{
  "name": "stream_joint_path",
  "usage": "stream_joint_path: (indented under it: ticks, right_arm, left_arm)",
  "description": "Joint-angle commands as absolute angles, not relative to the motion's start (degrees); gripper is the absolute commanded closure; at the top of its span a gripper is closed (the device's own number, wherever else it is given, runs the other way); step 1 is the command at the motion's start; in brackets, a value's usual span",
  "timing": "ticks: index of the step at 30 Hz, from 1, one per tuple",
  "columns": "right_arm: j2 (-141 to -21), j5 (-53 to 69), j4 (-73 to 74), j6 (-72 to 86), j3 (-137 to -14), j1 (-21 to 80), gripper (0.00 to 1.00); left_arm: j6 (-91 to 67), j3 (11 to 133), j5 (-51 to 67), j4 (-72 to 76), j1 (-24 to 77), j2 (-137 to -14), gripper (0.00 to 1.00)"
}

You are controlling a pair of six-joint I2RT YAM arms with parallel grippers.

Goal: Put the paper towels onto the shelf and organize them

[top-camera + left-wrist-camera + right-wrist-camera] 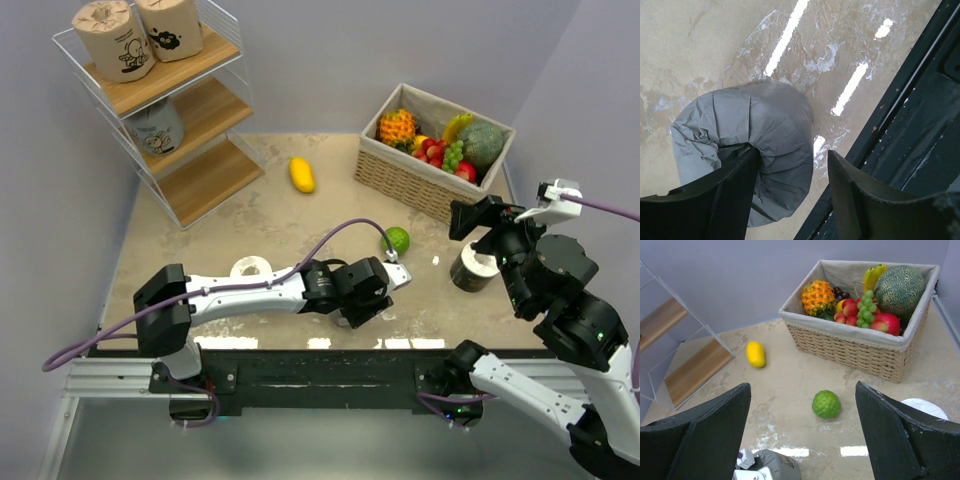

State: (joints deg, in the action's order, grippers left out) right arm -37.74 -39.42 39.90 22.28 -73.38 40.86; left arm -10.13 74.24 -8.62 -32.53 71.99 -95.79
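Left hand [792, 155] sat low at the near edge of the tabletop [200, 240], part open. One finger seemed to be in the core hole of a grey wrapped roll [765, 120], the other just outside its wall with a gap showing, so no grip yet. It probably straddled the wall because the roll was too wide to span. Right hand [802, 390] hung wide open and empty near a dark roll [470, 270]. The shelf [215, 105], far left, held two tan rolls [110, 38] on top.

High camera and right wrist share the basket [400, 185].
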Motion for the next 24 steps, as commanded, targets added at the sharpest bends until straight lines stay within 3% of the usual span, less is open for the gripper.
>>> stream_joint_path:
  ticks: [1, 12, 20, 24]
  right_arm:
    - [-36.7, -40.0, 39.8, 22.6, -73.7, 40.9, 0.12]
    - [-36.1, -38.7, 39.7, 23.0, -73.7, 40.9, 0.12]
    - [-35.7, -38.4, 39.2, 23.5, -73.1, 40.9, 0.12]
    - [-35.5, -37.4, 38.8, 24.1, -71.7, 41.0, 0.12]
  left_arm:
    - [-11.3, 73.7, -10.2, -30.5, 72.2, -95.9, 0.39]
    - [-11.1, 71.9, -12.8, -30.1, 72.2, -96.3, 0.44]
    - [-10.8, 72.0, -16.6, -30.4, 72.2, -95.4, 0.62]
    - [-9.4, 73.6, -18.1, -31.7, 71.7, -94.9, 0.63]
